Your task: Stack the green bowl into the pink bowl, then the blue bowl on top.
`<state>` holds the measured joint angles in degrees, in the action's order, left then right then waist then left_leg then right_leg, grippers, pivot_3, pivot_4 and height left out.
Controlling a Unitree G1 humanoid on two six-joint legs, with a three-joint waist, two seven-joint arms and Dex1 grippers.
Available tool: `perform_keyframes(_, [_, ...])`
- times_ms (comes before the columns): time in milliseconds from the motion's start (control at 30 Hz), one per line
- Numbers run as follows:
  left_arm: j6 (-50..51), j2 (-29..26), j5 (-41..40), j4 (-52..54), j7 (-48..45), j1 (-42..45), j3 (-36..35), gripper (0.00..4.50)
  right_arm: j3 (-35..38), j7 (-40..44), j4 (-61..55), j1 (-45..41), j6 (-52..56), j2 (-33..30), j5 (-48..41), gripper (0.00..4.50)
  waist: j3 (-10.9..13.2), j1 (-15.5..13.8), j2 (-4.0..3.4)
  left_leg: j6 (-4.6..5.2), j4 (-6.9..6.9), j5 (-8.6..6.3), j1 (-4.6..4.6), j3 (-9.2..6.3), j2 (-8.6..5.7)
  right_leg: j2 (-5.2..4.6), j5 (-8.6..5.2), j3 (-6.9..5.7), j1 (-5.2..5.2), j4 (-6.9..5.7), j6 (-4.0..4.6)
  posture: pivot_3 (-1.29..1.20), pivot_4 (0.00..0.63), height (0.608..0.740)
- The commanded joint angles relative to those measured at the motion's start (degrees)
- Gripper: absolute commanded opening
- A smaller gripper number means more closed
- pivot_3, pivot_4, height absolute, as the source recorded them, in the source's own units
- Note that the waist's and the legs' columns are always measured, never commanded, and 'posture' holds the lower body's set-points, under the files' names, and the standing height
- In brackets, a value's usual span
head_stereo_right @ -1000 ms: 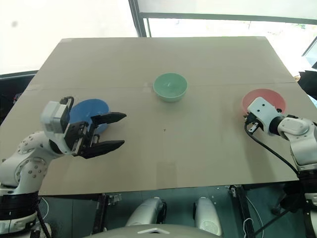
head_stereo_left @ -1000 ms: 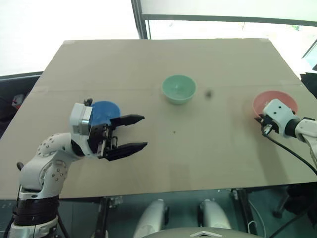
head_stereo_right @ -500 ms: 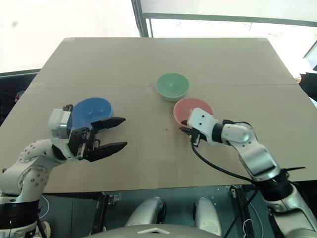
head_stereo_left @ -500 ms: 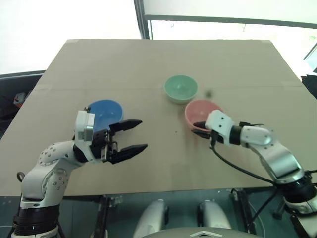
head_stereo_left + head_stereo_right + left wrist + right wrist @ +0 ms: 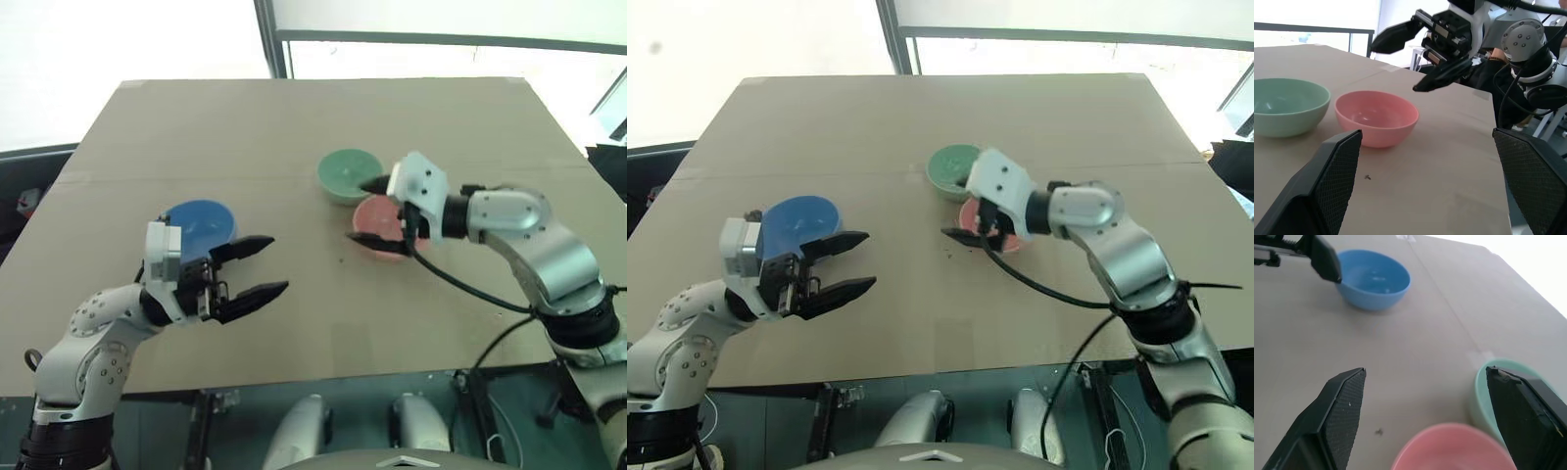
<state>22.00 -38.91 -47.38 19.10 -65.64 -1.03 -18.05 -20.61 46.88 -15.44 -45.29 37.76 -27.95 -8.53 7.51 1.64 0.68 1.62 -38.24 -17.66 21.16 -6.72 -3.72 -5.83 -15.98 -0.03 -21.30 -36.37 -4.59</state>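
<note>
**Green bowl next: light, smooth plastic, best taken by the rim**

The green bowl (image 5: 349,175) sits upright just above centre in the left eye view, on the counter (image 5: 294,127). The pink bowl (image 5: 380,226) stands just beside it, lower and to the right; whether their rims touch I cannot tell. The blue bowl (image 5: 201,224) stands well apart at left of centre.

All three look like thin, stiff plastic: light, not fragile, but smooth and likely slippery. I judge a pinch across the wall at the rim, one finger inside and one outside, to be the surest hold; the near rim of the green bowl is free.

The right arm reaches in from the right edge, bent at the elbow, and carries the right gripper (image 5: 376,211) over the pink bowl, pointing left and a little down. Its jaws gape wide and hold nothing. The left arm rises from the lower left, its left gripper (image 5: 258,264) level, pointing right, just below the blue bowl, spread fully and empty.
</note>
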Motion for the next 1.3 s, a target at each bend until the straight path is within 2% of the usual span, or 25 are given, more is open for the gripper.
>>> perform_keyframes(33, [-2.34,0.54,-0.11,-0.28,0.58,-0.35,-3.01,4.50,-4.90,-3.20,15.04,-5.99,-6.72,4.15,7.56,4.11,-0.03,0.08,0.06,0.00,-0.02,0.00,0.00,0.04,-0.05,-0.03,0.00,0.02,-0.04,-0.08,0.00,0.00,0.150,0.740])
perform_keyframes(133, [-2.58,1.81,0.74,-0.27,5.13,-2.15,-5.37,4.50,-5.53,-4.59,32.69,-12.85,-11.49,11.90,9.43,4.11,-0.05,0.71,0.13,-0.01,-0.01,0.01,0.01,0.13,-0.07,-0.06,0.00,0.07,-0.26,-0.38,0.00,0.00,0.150,0.740])
perform_keyframes(267, [-4.83,3.08,3.91,1.61,9.45,-5.76,-7.84,4.50,-5.87,-6.76,52.31,-20.65,-19.96,18.16,13.29,4.11,-0.03,1.61,0.09,-0.03,0.19,0.02,0.00,0.06,-0.06,-0.04,0.01,-0.03,-0.40,-0.44,0.02,0.00,0.150,0.740])
perform_keyframes(367, [-5.56,4.03,4.11,4.08,11.99,-8.55,-9.42,4.50,-5.61,-6.45,60.54,-23.86,-25.24,20.55,15.07,3.32,0.04,2.14,-0.03,-0.04,0.26,0.01,0.01,-0.16,-0.08,-0.05,0.03,-0.17,-0.42,-0.45,0.05,0.00,0.150,0.740])
perform_keyframes(433, [-6.01,4.82,4.06,5.84,12.78,-10.52,-9.74,4.50,-5.36,-5.45,62.98,-24.57,-27.52,21.27,15.64,2.34,0.12,2.23,-0.16,-0.04,0.29,0.01,0.00,-0.24,-0.10,-0.05,0.04,-0.21,-0.42,-0.46,0.06,0.00,0.150,0.740])
perform_keyframes(533, [-6.53,5.75,4.16,8.03,13.95,-12.60,-9.79,4.50,-4.80,-4.48,65.40,-24.99,-29.83,22.22,16.18,1.72,0.16,2.54,-0.23,-0.04,0.29,0.01,0.02,-0.19,-0.10,-0.08,0.04,-0.26,-0.41,-0.44,0.08,0.00,0.150,0.740])
perform_keyframes(567, [-6.63,5.89,4.19,8.41,14.30,-12.93,-9.75,4.50,-4.66,-4.36,66.00,-25.06,-30.34,22.49,16.40,1.14,0.17,2.51,-0.24,-0.05,0.28,0.01,0.02,-0.17,-0.09,-0.07,0.04,-0.25,-0.40,-0.44,0.08,0.00,0.150,0.740])
perform_keyframes(600, [-6.66,5.96,4.15,8.73,14.60,-13.15,-9.71,4.50,-4.59,-4.20,66.63,-25.10,-30.90,22.76,16.71,0.90,0.17,2.48,-0.25,-0.06,0.25,0.02,0.02,-0.17,-0.07,-0.06,0.04,-0.25,-0.40,-0.45,0.08,0.00,0.150,0.740])
perform_keyframes(633, [-6.77,6.04,4.13,8.95,14.77,-13.39,-9.69,4.50,-4.46,-4.11,67.20,-25.14,-31.34,23.00,17.03,0.37,0.18,2.46,-0.26,-0.11,0.24,0.05,0.02,-0.17,-0.06,-0.04,0.04,-0.24,-0.39,-0.45,0.08,0.00,0.150,0.740])
perform_keyframes(667, [-6.88,6.08,4.09,9.05,14.88,-13.56,-9.66,4.50,-4.29,-4.05,67.76,-25.20,-31.75,23.23,17.35,0.08,0.18,2.43,-0.26,-0.16,0.23,0.08,0.02,-0.17,-0.05,-0.03,0.04,-0.24,-0.39,-0.45,0.08,0.00,0.150,0.740])
perform_keyframes(900, [-6.57,5.23,3.16,8.89,15.56,-12.79,-10.10,4.50,-2.74,-4.65,69.39,-25.99,-34.02,23.80,18.48,0.08,0.19,2.29,-0.27,-0.24,0.17,0.13,0.01,-0.16,-0.03,0.03,0.06,-0.15,-0.38,-0.49,0.12,0.00,0.150,0.740])
perform_keyframes(967, [-6.57,5.08,3.06,8.86,15.51,-12.74,-9.95,4.50,-1.31,-3.89,66.95,-26.43,-33.88,22.84,17.69,0.08,0.19,2.31,-0.28,-0.24,0.19,0.13,0.01,-0.17,-0.04,0.03,0.09,-0.15,-0.39,-0.50,0.16,0.00,0.150,0.740])
perform_keyframes(1067, [-6.51,4.99,2.79,8.71,15.41,-12.40,-9.55,4.50,1.61,1.26,56.87,-25.41,-30.06,19.75,14.60,0.08,0.21,2.28,-0.31,-0.24,0.25,0.13,0.04,-0.22,-0.05,0.03,0.09,-0.17,-0.42,-0.48,0.16,0.00,0.150,0.740])
perform_keyframes(1133, [-6.59,4.95,2.77,7.90,15.29,-11.60,-9.17,4.50,3.11,6.53,43.79,-22.26,-23.24,15.73,11.61,0.08,0.22,2.11,-0.32,-0.24,0.28,0.13,0.07,-0.28,-0.04,0.02,0.09,-0.22,-0.45,-0.46,0.16,0.00,0.150,0.740])
perform_keyframes(1200, [-6.92,4.98,3.27,6.27,15.00,-10.04,-8.30,4.50,4.67,12.21,25.79,-15.87,-12.25,9.49,6.53,0.08,0.19,1.89,-0.28,-0.24,0.30,0.13,0.12,-0.42,-0.04,0.02,0.09,-0.29,-0.45,-0.46,0.16,0.00,0.150,0.740])
perform_keyframes(1300, [-7.16,4.97,3.88,4.45,14.49,-7.74,-7.04,4.50,5.61,16.09,6.59,-6.60,-0.01,0.95,1.42,0.08,0.09,0.50,-0.15,-0.21,0.27,0.10,0.22,-0.81,-0.08,0.02,0.09,-0.40,-0.40,-0.46,0.16,0.00,0.150,0.740])
